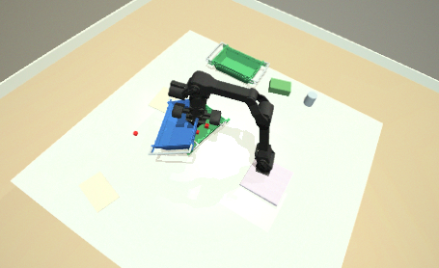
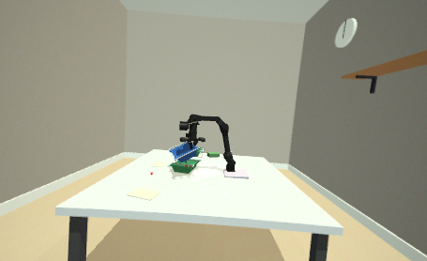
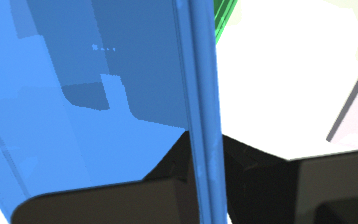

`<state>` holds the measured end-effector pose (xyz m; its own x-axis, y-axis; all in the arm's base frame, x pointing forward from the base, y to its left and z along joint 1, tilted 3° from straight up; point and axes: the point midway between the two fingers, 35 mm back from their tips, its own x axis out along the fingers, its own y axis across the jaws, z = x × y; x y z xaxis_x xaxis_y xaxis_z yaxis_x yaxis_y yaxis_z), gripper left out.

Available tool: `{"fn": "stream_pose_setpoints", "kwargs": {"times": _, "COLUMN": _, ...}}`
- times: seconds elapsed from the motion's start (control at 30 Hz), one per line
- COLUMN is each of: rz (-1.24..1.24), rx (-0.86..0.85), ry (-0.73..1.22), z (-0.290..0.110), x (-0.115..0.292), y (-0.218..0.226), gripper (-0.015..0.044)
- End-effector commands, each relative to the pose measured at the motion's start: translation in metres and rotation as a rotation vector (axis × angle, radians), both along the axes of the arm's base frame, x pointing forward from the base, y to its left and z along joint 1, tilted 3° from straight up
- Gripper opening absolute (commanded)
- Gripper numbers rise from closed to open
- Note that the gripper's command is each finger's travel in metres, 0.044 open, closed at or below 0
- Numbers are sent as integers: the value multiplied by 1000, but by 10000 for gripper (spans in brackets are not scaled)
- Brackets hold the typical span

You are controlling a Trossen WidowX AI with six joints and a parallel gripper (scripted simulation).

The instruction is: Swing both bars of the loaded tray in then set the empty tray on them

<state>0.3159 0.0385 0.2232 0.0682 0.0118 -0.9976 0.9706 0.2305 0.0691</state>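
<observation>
The blue empty tray (image 1: 171, 132) (image 2: 180, 153) (image 3: 80, 150) hangs tilted over the loaded green tray (image 1: 215, 126) (image 2: 180, 168) (image 3: 223, 19), which stands on the table. My gripper (image 1: 196, 120) (image 2: 192, 144) (image 3: 197, 137) is shut on one long rim of the blue tray. A white wire bar (image 1: 170, 153) shows at the blue tray's near end. Red blocks (image 1: 206, 125) show inside the green tray. The blue tray and my arm cover much of the green tray in the top view, and I cannot tell how its bars lie.
Another green tray (image 1: 238, 63) stands at the back, near a green block (image 1: 280, 87) (image 2: 213, 154) and a grey cylinder (image 1: 310, 99). A red block (image 1: 135, 133) (image 2: 151, 173) lies left. Cream sheets (image 1: 99, 193) (image 2: 144, 193) lie on the table. A pink board (image 1: 272, 185) (image 2: 240, 175) is by my base.
</observation>
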Motion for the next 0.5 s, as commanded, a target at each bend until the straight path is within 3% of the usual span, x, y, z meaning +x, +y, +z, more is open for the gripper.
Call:
{"fn": "stream_pose_setpoints", "kwargs": {"times": 0.0, "rz": -68, "rx": 10, "ry": -21, "z": 6, "x": 1, "y": -16, "gripper": 0}}
{"fn": "stream_pose_setpoints", "kwargs": {"times": 0.47, "rz": -266, "rx": 19, "ry": -23, "z": 7, "x": -1, "y": -68, "gripper": 0}}
